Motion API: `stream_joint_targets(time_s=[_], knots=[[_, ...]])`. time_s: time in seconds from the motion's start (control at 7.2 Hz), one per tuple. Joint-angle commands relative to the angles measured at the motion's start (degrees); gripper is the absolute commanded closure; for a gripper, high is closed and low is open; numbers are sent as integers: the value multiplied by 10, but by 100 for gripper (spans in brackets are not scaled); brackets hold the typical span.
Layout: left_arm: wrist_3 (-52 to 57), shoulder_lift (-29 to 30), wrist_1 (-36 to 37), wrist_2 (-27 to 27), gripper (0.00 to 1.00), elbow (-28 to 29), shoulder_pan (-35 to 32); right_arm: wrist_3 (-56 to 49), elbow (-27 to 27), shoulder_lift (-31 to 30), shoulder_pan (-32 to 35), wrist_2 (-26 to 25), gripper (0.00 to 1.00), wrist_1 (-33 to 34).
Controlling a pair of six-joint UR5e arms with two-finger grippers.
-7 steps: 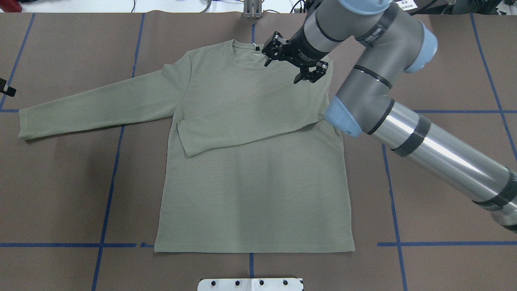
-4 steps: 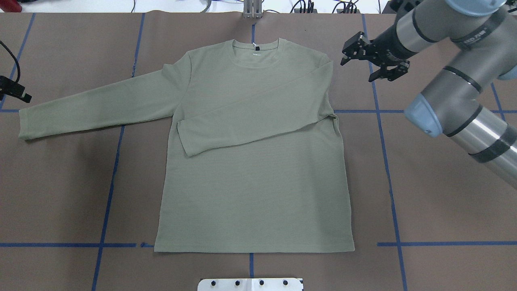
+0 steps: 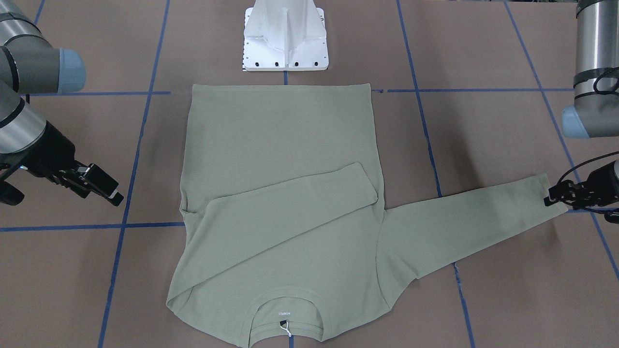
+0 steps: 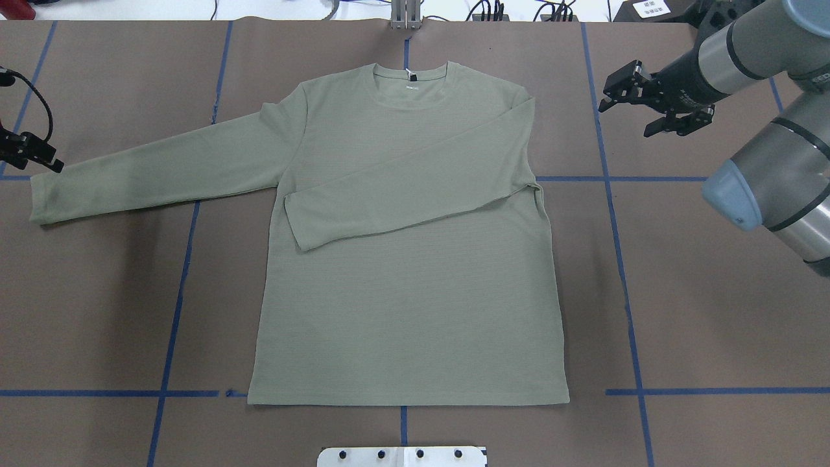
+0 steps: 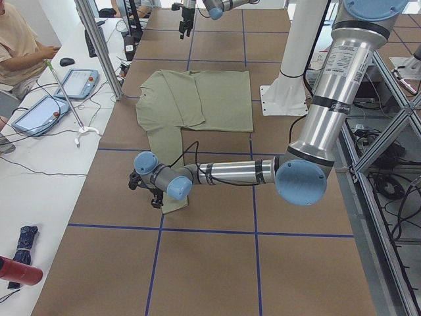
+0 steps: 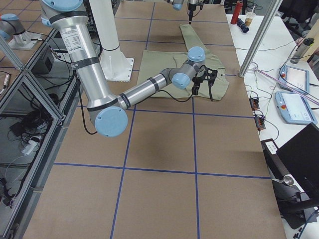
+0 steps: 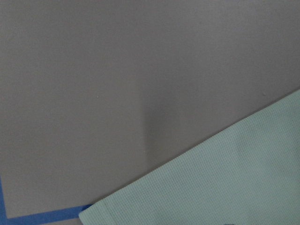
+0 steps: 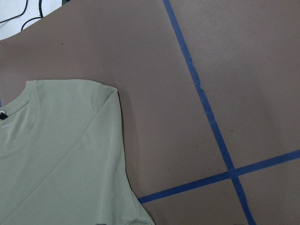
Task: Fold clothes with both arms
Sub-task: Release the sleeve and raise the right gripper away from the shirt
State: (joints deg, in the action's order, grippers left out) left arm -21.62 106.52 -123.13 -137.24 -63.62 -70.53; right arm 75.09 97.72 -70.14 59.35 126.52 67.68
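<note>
The sage-green shirt (image 4: 408, 292) lies flat on the brown table, collar at the far side. One sleeve (image 4: 402, 194) is folded across the chest; the other sleeve (image 4: 162, 168) stretches out to the view's left. My left gripper (image 4: 45, 159) is at that sleeve's cuff (image 4: 42, 201) and seems open; in the front view it (image 3: 556, 197) hovers just above the cuff's end. The left wrist view shows the cuff corner (image 7: 225, 178) but no fingers. My right gripper (image 4: 648, 107) is open and empty, over bare table to the right of the shirt's shoulder (image 8: 101, 93).
The white base pedestal (image 3: 285, 38) stands at the near table edge by the shirt's hem. Blue tape lines (image 4: 622, 259) cross the table. Tablets (image 5: 39, 112) and a seated person (image 5: 20, 46) are at a side desk beyond the far edge.
My right gripper has left the shirt's collar and shoulder and swung right, off the shirt. My left gripper has come in from the left edge towards the sleeve cuff.
</note>
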Motion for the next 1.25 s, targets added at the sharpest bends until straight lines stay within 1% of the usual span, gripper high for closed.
stream_joint_targets(time_s=[0.0,0.14,0.42,0.69,0.83,1.11], knots=[[1,3,-10,0,26,30,1,0,-1,-2,0,-2,8,0],[1,1,-10,0,30,33,1,0,0,-1,-1,-2,7,0],[-2,3,-10,1,32,40,1,0,1,-2,-1,-3,7,0],[-1,4,-11,2,32,44,2,0,0,-2,-1,-5,7,0],[0,7,-10,21,33,46,2,-1,1,-2,-1,-8,8,0],[0,12,-12,26,36,55,2,-1,2,-3,-1,-9,8,-1]])
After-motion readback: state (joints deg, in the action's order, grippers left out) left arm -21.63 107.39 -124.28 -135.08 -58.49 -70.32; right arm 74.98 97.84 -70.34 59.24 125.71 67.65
